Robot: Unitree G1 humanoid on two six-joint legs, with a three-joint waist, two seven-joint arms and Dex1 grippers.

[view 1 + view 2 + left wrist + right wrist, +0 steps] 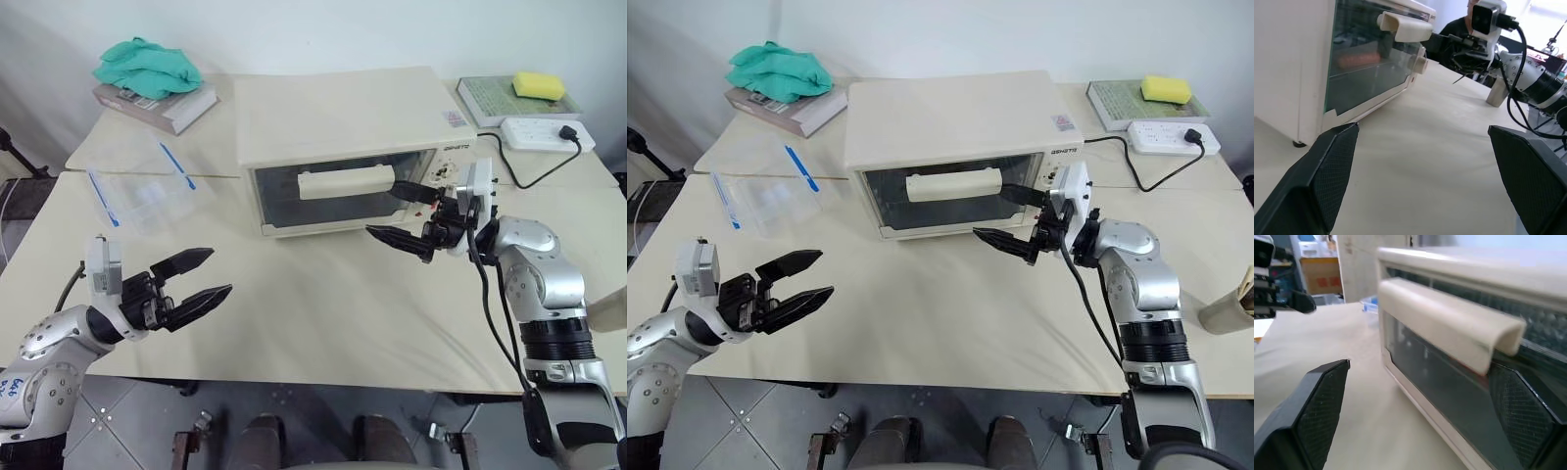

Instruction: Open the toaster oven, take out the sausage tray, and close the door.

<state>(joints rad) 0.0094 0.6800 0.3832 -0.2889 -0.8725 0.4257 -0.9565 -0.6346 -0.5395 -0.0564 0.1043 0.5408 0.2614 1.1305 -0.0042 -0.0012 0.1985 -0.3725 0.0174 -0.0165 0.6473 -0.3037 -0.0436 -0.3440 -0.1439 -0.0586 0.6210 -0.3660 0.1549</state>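
While the toaster oven [348,147] is sitting w/ its door [338,193] shut, right gripper [404,213] is hovering jaws apart at the handle's [345,182] right end, not touching. Left gripper [194,278] is gaping empty, well front-left of oven. Sausage [1357,58] is lying inside, behind the glass.
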